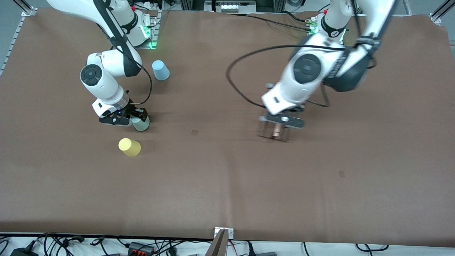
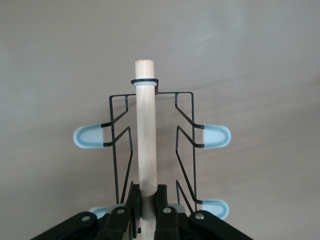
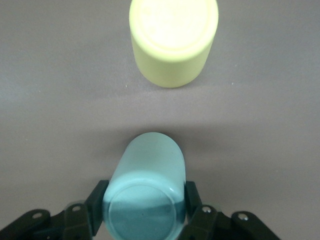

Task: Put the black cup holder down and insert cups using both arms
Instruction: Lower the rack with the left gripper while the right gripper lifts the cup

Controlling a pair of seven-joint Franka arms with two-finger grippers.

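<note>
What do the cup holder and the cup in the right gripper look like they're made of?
Black cup holder: thin black wire, likely coated metal; pale unfinished wooden rod handle; smooth, rubbery-looking pale blue peg tips. Grey-green cup: matte, slightly translucent, probably plastic.

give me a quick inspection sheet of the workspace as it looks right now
surface: brown table cover, with two small darker marks.
job's things: black cup holder held by its wooden rod; pale green cup in a grip; yellow cup upside down, nearer the front camera than the green one; blue cup upside down, near the right arm's base.
clutter: nothing seen.
grippers: left gripper shut on the holder's rod, over mid table; right gripper shut on the pale green cup, at the right arm's end.
cables: black cable looping from the left arm; plugs and leads along the table's near edge.
surroundings: metal frame rails at the corners.
</note>
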